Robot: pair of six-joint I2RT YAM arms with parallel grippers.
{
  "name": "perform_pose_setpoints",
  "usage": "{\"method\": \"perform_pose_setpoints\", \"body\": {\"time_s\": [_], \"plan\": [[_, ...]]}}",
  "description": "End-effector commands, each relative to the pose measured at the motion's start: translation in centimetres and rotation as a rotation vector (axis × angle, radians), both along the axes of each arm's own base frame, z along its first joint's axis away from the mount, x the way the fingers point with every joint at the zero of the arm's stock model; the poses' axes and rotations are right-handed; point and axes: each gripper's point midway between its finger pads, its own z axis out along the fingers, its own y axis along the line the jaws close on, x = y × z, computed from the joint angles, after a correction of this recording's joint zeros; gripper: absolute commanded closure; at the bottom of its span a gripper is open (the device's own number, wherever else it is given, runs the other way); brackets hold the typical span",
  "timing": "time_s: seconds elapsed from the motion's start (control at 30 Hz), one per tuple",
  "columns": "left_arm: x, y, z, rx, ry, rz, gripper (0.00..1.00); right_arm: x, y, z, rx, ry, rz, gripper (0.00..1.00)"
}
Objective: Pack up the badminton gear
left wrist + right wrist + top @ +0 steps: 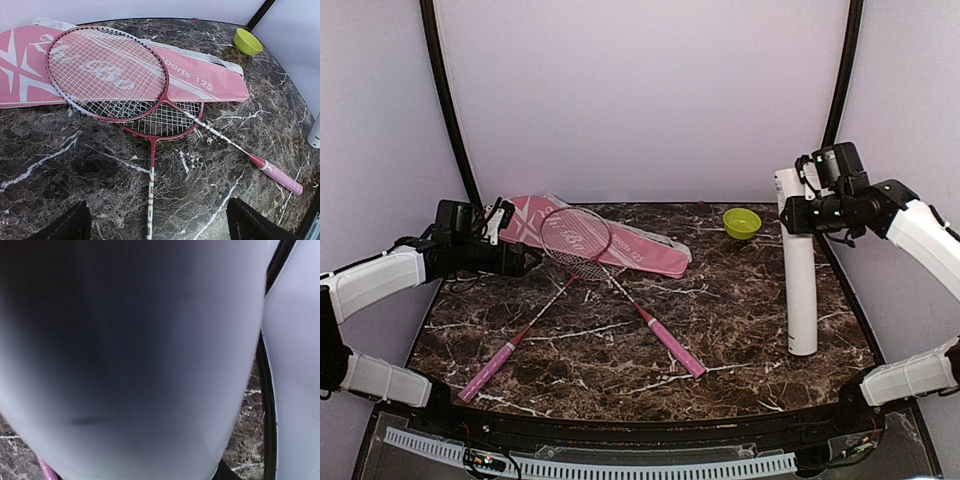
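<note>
Right pincer (798, 212) is clamped high on the tall white tube (801, 300), which stands upright at the table's (740, 330) right side. Left pincer (525, 262) has its jaws apart, beside the two rackets (576, 240) crossed over the pink cover (650, 250). I'd hold the tube vertical and move it slow, base low, so it can't swing

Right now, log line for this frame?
left pincer open, near rackets | right pincer shut on tube | rackets crossed, upper head on cover

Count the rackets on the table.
2. One racket lies with its handle near-right, the other racket with its handle near-left; they cross, heads overlapping at the cover's edge. None seems hidden.
</note>
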Motion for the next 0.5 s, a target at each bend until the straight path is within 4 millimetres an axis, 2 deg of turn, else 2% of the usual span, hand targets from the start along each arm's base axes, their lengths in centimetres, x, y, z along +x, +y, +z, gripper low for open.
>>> {"method": "perform_pose_setpoints", "body": {"time_s": [0.0,0.17,0.37,0.47], "plan": [[0.1,-0.2,0.3,0.001,0.008,-0.017,0.04,0.0,-1.8,-1.8,0.02,0.17,0.011,0.53],[0.1,-0.4,-0.3,-0.006,0.043,-0.028,0.04,1.6,-2.4,-4.8,0.082,0.307,0.051,0.53],[0.0,-0.9,-0.7,-0.027,0.07,-0.048,0.05,4.6,-4.5,-9.8,0.085,0.399,-0.013,0.49],[0.0,-1.2,-0.9,-0.039,0.084,-0.058,0.04,6.2,-4.8,-12.0,0.089,0.418,-0.034,0.46]]}}
